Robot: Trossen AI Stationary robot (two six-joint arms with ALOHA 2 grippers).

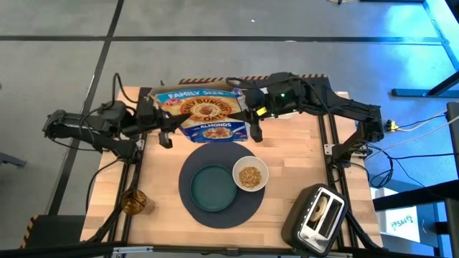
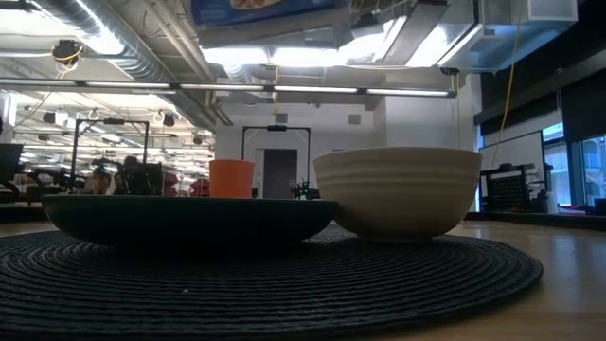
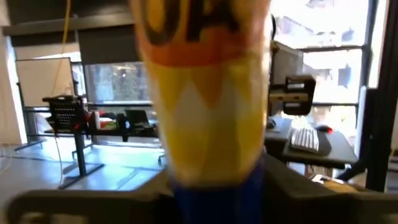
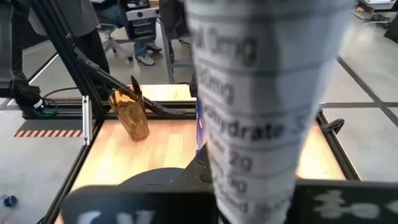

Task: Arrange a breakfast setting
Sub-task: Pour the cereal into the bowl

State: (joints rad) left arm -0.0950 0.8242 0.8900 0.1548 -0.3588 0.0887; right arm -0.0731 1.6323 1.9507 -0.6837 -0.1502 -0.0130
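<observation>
A teal plate (image 1: 213,188) and a white bowl (image 1: 250,175) holding cereal sit on the round dark placemat (image 1: 193,211). A small amber glass (image 1: 134,202) stands near the table's left near corner. A large cereal box (image 1: 204,111) is held in the air over the far part of the table. My left gripper (image 1: 162,120) is shut on its left end and my right gripper (image 1: 252,113) on its right end. The spoon and apple are out of view. My left gripper pinches the box's narrow left side panel (image 3: 205,143) between its two fingers, coming level from the table's left. The box is lifted clear, front face up. My right gripper pinches the box's narrow right side panel (image 4: 261,124), the one with the nutrition print, between its two fingers. It comes from the table's right. The box hangs clear of the table.
A black-and-silver toaster (image 1: 315,216) stands at the table's near right corner. Bare wood shows to the left of the placemat and between the placemat and the box. In the low view the box's underside (image 2: 275,9) shows high above the plate (image 2: 189,220) and bowl (image 2: 398,189).
</observation>
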